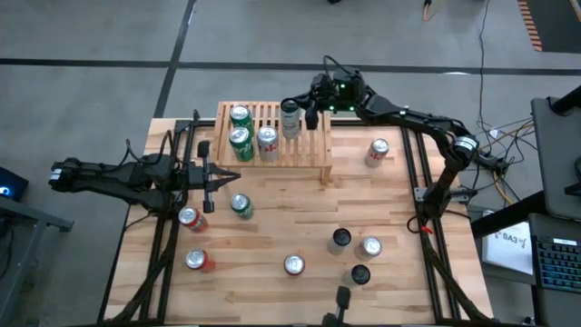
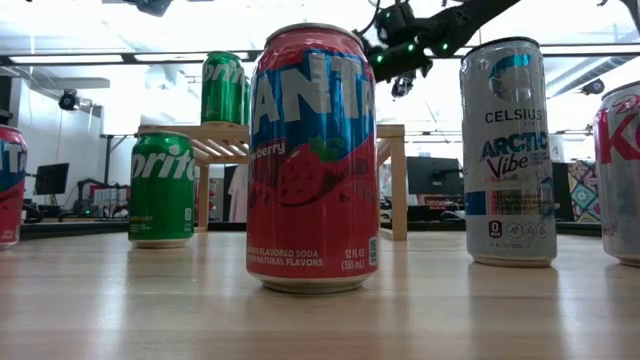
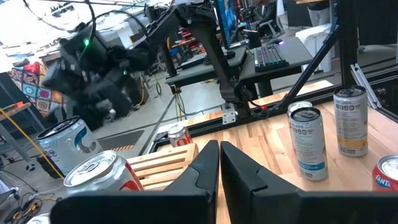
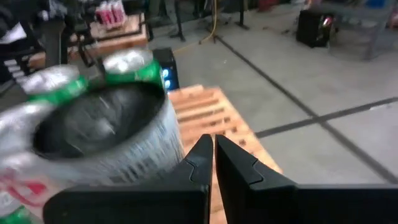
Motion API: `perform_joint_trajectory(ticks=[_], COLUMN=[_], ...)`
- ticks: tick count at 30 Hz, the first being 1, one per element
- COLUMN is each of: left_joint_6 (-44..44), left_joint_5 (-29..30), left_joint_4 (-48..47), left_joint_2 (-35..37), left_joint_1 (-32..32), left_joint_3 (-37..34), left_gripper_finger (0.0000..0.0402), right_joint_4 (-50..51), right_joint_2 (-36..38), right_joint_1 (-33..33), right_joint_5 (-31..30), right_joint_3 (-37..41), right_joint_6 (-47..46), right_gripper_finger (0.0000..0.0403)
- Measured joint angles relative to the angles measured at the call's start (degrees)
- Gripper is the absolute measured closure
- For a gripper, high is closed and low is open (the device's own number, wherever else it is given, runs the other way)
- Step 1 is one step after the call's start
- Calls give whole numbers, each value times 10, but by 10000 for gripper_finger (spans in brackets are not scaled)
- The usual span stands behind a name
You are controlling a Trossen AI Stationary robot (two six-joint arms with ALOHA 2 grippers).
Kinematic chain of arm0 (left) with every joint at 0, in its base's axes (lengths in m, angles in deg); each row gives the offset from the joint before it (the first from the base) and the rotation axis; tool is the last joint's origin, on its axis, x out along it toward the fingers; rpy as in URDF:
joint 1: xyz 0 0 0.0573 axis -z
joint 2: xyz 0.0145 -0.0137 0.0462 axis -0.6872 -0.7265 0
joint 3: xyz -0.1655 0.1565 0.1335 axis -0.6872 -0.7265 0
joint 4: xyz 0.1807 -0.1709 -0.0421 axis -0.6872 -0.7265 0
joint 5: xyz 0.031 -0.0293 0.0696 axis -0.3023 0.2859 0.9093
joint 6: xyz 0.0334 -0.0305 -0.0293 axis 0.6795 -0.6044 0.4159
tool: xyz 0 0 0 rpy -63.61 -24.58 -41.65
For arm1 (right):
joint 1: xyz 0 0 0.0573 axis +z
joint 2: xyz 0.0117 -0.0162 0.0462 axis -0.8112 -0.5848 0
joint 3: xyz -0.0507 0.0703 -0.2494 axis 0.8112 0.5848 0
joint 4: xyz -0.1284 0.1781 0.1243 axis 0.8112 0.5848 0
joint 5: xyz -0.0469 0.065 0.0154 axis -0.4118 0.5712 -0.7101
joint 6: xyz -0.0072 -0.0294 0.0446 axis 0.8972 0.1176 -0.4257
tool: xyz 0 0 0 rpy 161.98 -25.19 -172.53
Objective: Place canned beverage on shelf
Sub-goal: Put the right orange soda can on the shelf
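The low light-wood slatted shelf (image 1: 300,145) stands at the far side of the plank tabletop (image 1: 272,232), carrying two green cans (image 1: 241,132), a red-and-white can (image 1: 268,143) and a tall silver canned beverage (image 1: 290,118) near its back edge. The right gripper (image 1: 310,116) hovers over the shelf just beside that silver can, its two dark fingers pressed together and holding nothing. The left gripper (image 1: 211,179) waits over the table in front of the shelf's left end, fingers also together and empty. More cans stand scattered across the tabletop.
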Motion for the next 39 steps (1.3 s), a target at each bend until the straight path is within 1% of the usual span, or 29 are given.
perform_joint_trajectory(ticks=[4, 7, 11, 14, 18, 20, 25, 29, 33, 36, 39], left_joint_6=[-5, -30, -69, -108, -137, -146, -175, -207, -228, -244, -274], left_joint_5=[0, 0, -15, -48, -126, -150, -152, -151, -144, -143, -140], left_joint_4=[12, 16, 33, 48, 79, 105, 156, 156, 154, 132, 83], left_joint_2=[0, -1, -3, -9, -30, -46, -89, -125, -161, -182, -199], left_joint_1=[0, 0, 1, 2, 10, 19, 39, 54, 73, 88, 100], left_joint_3=[0, 2, 0, -3, -5, -5, 0, 18, 40, 59, 83], left_gripper_finger=[401, 401, 401, 401, 401, 401, 401, 401, 401, 401, 401], right_joint_4=[-1, 0, 0, 11, 51, 77, 168, 241, 275, 277, 295], right_joint_2=[35, 62, 94, 120, 159, 175, 199, 203, 197, 195, 195], right_joint_1=[8, 25, 67, 105, 161, 191, 264, 318, 362, 388, 412], right_joint_5=[-61, -69, -68, -69, -69, -69, -69, -69, -69, -70, -72], right_joint_3=[0, 0, 0, 0, 0, 0, 0, 0, 1, 9, 14], right_joint_6=[-1, 3, 14, 23, 48, 55, 67, 81, 80, 68, 47], right_gripper_finger=[394, 394, 394, 394, 394, 394, 394, 394, 394, 394, 394])
